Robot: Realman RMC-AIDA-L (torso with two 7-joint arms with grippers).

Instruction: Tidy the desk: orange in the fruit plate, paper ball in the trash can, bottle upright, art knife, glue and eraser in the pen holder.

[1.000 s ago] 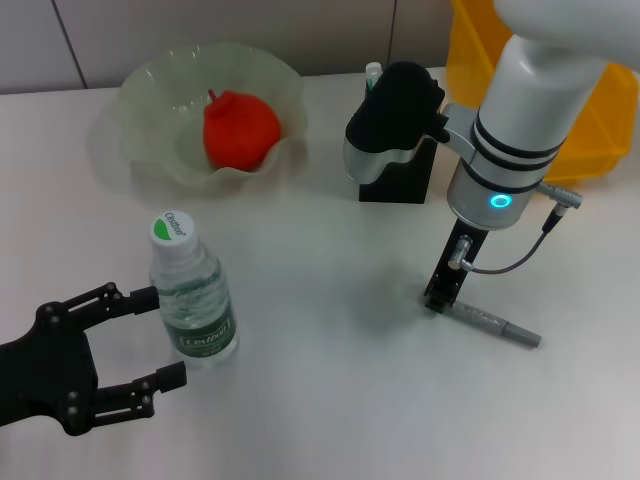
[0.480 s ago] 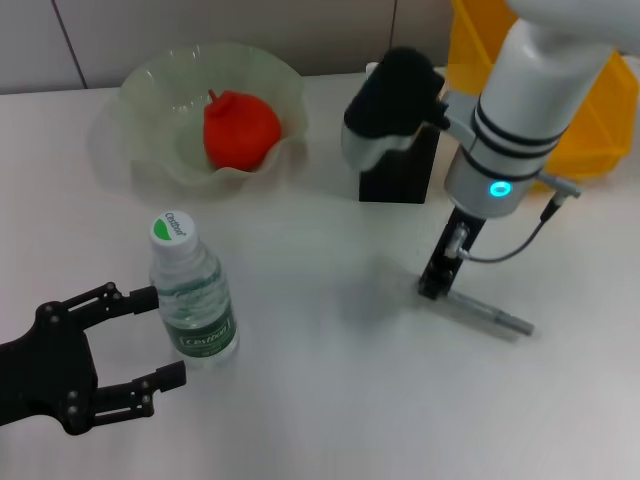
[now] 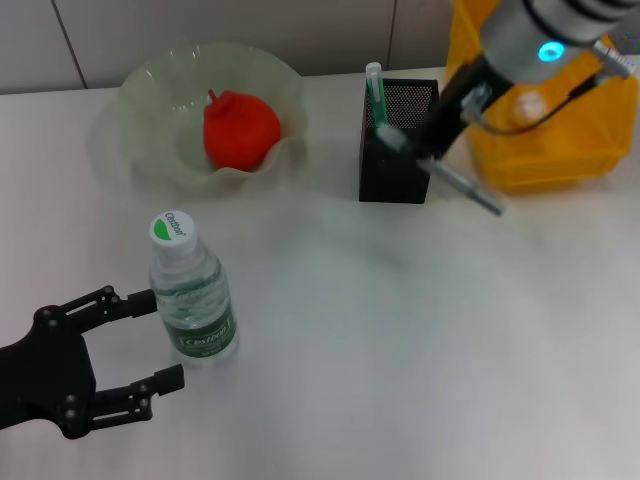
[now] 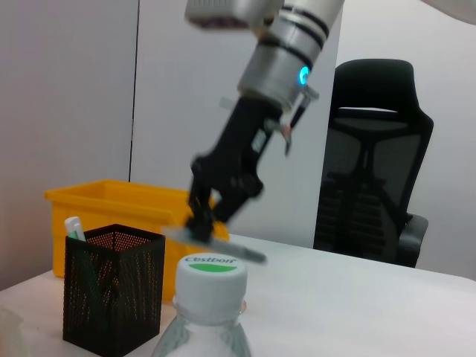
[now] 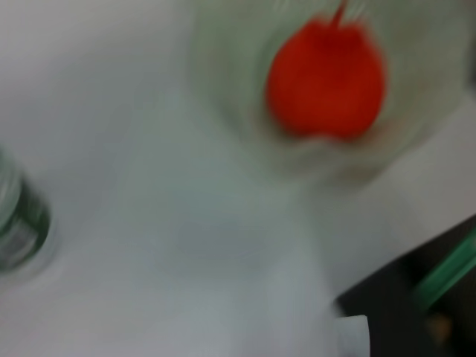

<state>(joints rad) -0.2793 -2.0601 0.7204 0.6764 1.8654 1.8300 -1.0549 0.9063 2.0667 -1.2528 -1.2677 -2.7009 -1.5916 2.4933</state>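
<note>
The right claw (image 3: 440, 150) has lifted the art knife (image 3: 468, 188) off the counter (image 3: 400, 340). A second ago the knife lay flat on the right side and the claw was down on its end; now it hangs in the air, tilted, just to the right of the pen holder (image 3: 398, 160). The claw is closed on the knife's upper end, and the left wrist view shows the same grip. The knife is not yet in the holder. I think the next step is to bring it above the open top and lower it in. A green-and-white stick (image 3: 376, 95) already stands in the far left corner of the holder.

The orange (image 3: 240, 128) sits in the fruit plate (image 3: 140, 120) at the far left, as before. The bottle (image 3: 190, 295) stands upright, near left. The left claw (image 3: 150, 340) stays open just to the left of it, not pressing.
</note>
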